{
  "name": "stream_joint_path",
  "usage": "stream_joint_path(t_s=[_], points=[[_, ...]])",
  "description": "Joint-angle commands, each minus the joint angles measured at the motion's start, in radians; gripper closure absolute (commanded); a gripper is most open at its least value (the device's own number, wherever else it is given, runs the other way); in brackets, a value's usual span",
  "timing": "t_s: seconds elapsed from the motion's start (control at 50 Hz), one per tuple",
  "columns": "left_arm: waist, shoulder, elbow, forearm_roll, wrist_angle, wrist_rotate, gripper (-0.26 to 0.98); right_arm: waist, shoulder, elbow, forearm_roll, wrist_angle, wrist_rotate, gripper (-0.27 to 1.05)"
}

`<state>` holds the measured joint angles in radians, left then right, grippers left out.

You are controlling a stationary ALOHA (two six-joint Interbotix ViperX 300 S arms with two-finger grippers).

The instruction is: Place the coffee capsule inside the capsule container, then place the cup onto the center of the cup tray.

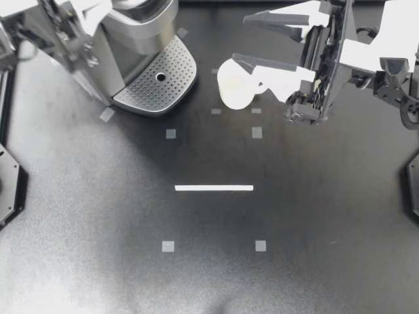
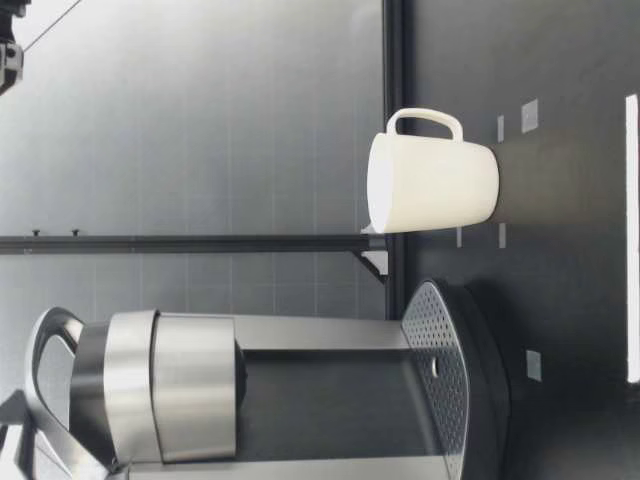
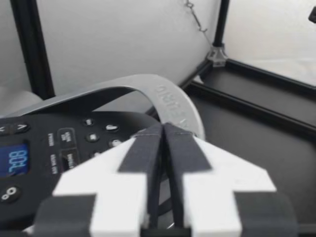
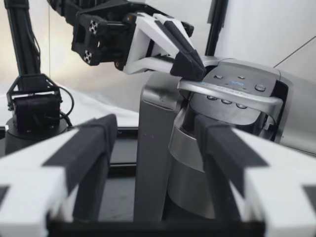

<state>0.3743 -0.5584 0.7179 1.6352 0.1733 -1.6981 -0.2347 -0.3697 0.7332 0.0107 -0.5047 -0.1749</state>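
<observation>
The cup (image 1: 234, 88) stands upright on the table (image 1: 209, 281) just beside the coffee machine (image 1: 131, 46). It is off the cup tray (image 1: 157, 88) at the machine's foot, with its handle turned away from the machine. My right gripper (image 1: 240, 40) hangs on the side of the cup away from the machine, fingers spread wide and nothing between them. From above, the tip of one finger overlaps the cup's rim, but from table height no finger shows at the cup, so the gripper is higher up and not touching it. Through its own camera, the machine shows between the spread fingers. My left gripper (image 1: 98, 13) is over the top of the machine, fingers pressed together on nothing, tips down at the machine's silver lid handle (image 4: 232, 96).
</observation>
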Motion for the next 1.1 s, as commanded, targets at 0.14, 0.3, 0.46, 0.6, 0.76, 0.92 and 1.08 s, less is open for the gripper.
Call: stream_joint_path(t_s=[0.14,0.3,0.46,0.6,0.76,0.92,1.08], points=[[-0.032,0.014,-0.023,-0.003,0.048,-0.006,0.6,0.014,-0.028,-0.006,0.002,-0.009,0.002,0.14],[-0.032,0.037,-0.028,-0.003,0.049,-0.006,0.6,0.015,-0.041,0.006,0.002,-0.008,0.002,0.14],[-0.038,0.077,-0.032,-0.005,0.048,-0.011,0.6,0.015,-0.051,0.014,0.002,-0.006,0.002,0.14],[-0.069,0.121,-0.061,-0.005,0.058,-0.005,0.6,0.015,-0.051,0.017,0.002,0.005,0.0,0.14],[-0.124,0.158,-0.114,-0.005,0.186,0.044,0.6,0.015,-0.058,0.011,0.002,0.097,0.0,0.15],[-0.164,0.176,-0.173,-0.057,0.342,0.181,0.6,0.015,-0.075,-0.011,0.002,0.255,-0.003,0.15],[-0.17,0.179,-0.232,-0.275,0.437,0.431,0.6,-0.018,-0.075,-0.077,-0.005,0.538,-0.008,0.15]])
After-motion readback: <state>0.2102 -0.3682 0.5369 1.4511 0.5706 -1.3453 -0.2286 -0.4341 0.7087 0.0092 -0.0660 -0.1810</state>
